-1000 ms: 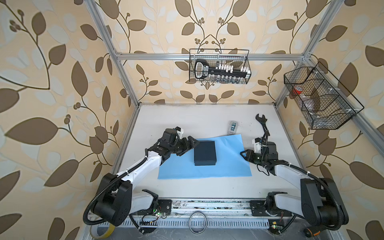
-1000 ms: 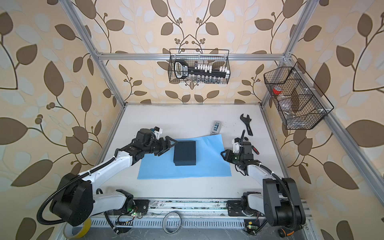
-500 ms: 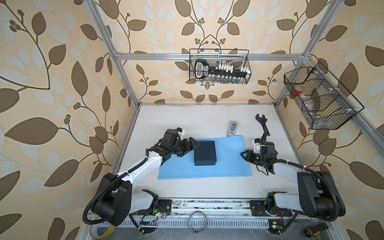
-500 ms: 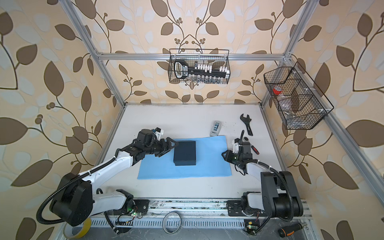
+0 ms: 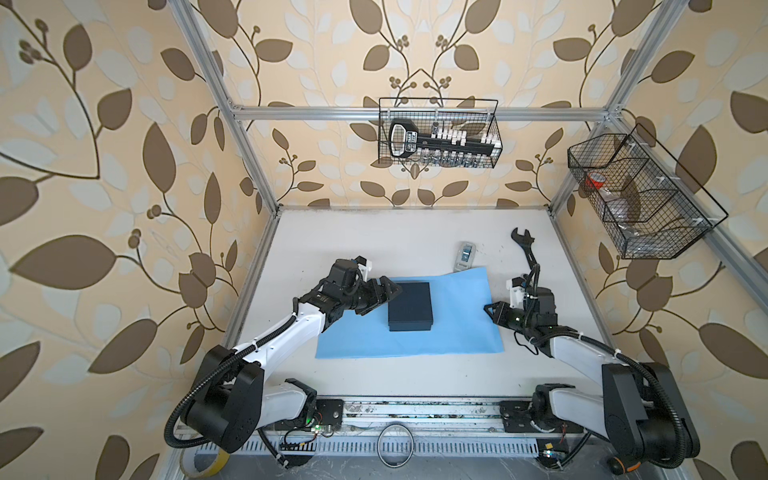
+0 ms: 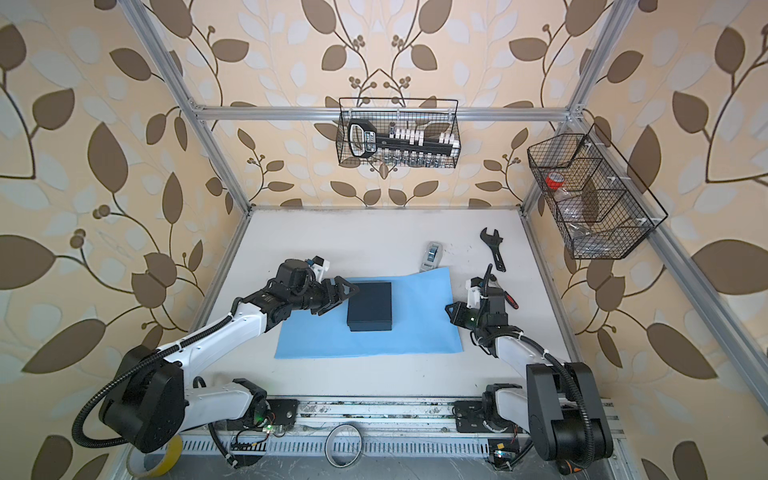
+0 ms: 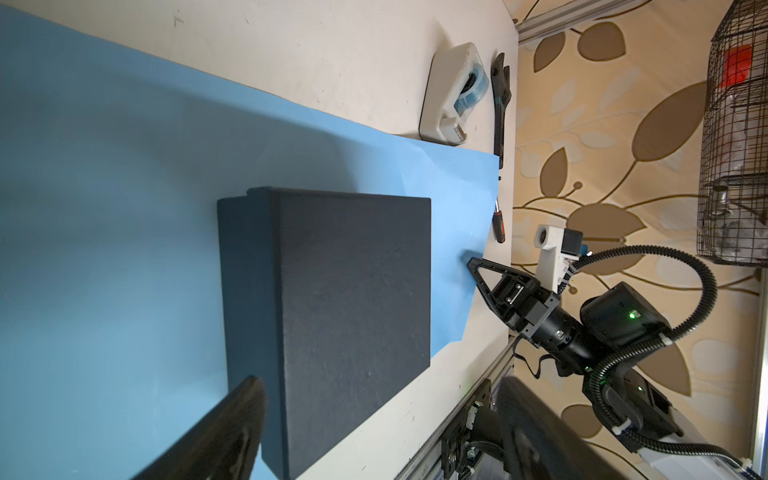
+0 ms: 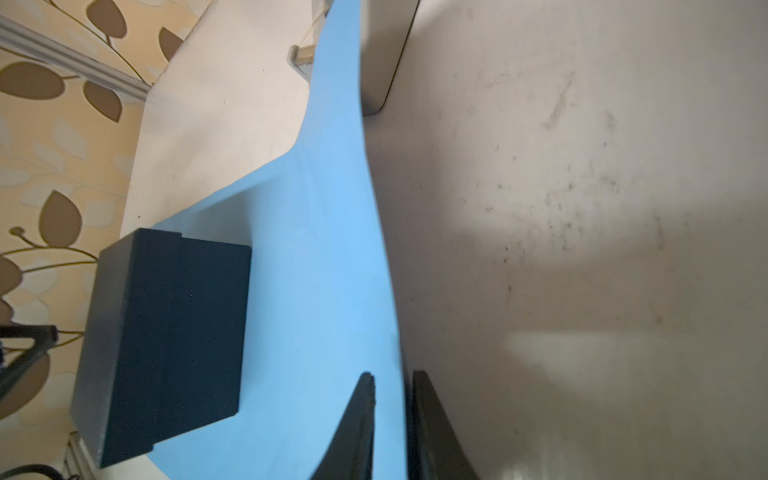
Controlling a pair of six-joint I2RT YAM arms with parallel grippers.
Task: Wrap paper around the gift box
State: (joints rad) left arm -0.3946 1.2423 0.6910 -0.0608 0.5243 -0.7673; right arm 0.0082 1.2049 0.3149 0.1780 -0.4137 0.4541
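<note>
The black gift box [image 5: 410, 306] [image 6: 370, 306] stands at about the centre of the light blue paper [image 5: 457, 316] [image 6: 419, 320], which lies on the white table. My left gripper [image 5: 388, 299] [image 6: 345, 300] is open at the box's left side, one finger by its far left corner. In the left wrist view the box [image 7: 332, 311] sits between those spread fingers. My right gripper [image 5: 487, 308] [image 6: 447, 308] is at the paper's right edge. The right wrist view shows it [image 8: 392, 378] shut on that edge of the paper [image 8: 324, 270], which curves up off the table, with the box [image 8: 166, 332] beyond.
A grey-white tape dispenser [image 5: 465, 257] [image 7: 451, 95] touches the paper's far right corner. A black wrench [image 5: 524, 245] and a red-handled screwdriver [image 6: 511, 299] lie by the right arm. Wire baskets [image 5: 438, 133] [image 5: 640, 195] hang on the back and right walls.
My right gripper's jaws have closed onto the paper's right edge. The left arm, the box and the sheet's place on the table look unchanged.
</note>
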